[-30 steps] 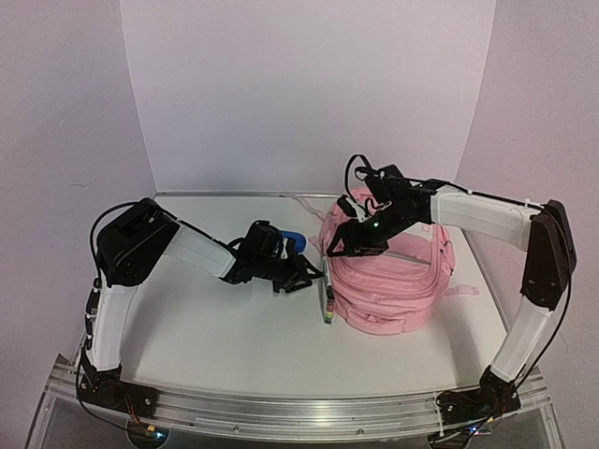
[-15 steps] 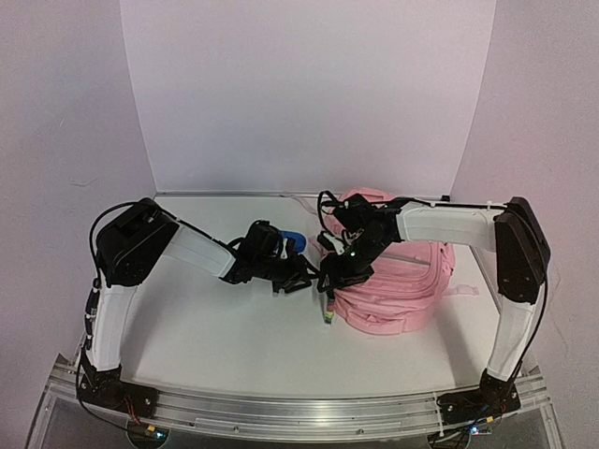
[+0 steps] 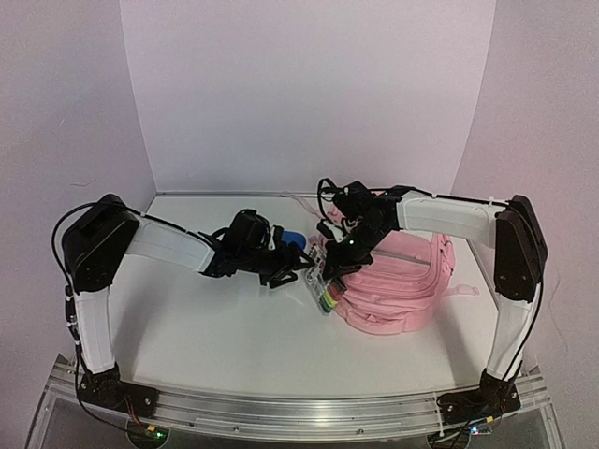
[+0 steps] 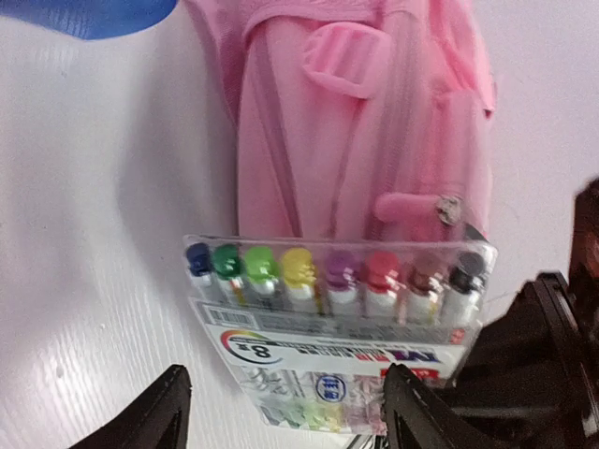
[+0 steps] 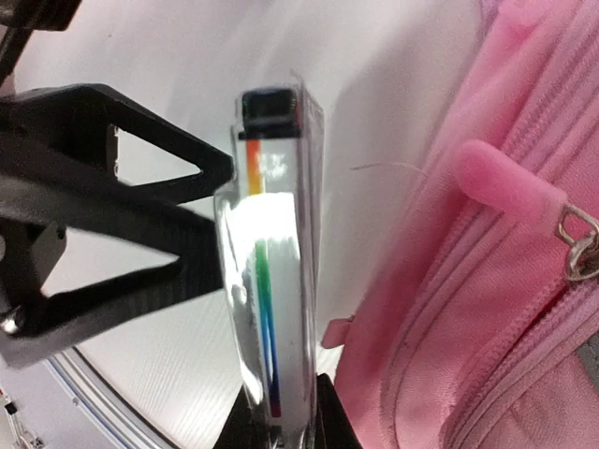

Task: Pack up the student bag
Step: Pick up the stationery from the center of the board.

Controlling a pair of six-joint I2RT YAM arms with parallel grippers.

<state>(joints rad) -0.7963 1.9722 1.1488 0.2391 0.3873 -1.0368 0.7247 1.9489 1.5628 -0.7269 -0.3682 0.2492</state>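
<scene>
Right gripper (image 5: 281,423) of mine pinches the clear plastic pack of eight coloured markers (image 5: 271,281) edge-on; my left gripper (image 4: 285,388) stands spread either side, gripping nothing. I should lift clear of those fingers (image 4: 159,412) before swinging to the soft pink student bag (image 3: 402,281) just beside, lying on the white table (image 3: 206,327), pale walls (image 3: 309,94) behind.

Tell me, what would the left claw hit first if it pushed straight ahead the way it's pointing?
Probably the marker pack, right in front of the open fingers of the left gripper and pinched by the right gripper. The student bag lies behind it; depth is unclear.
</scene>
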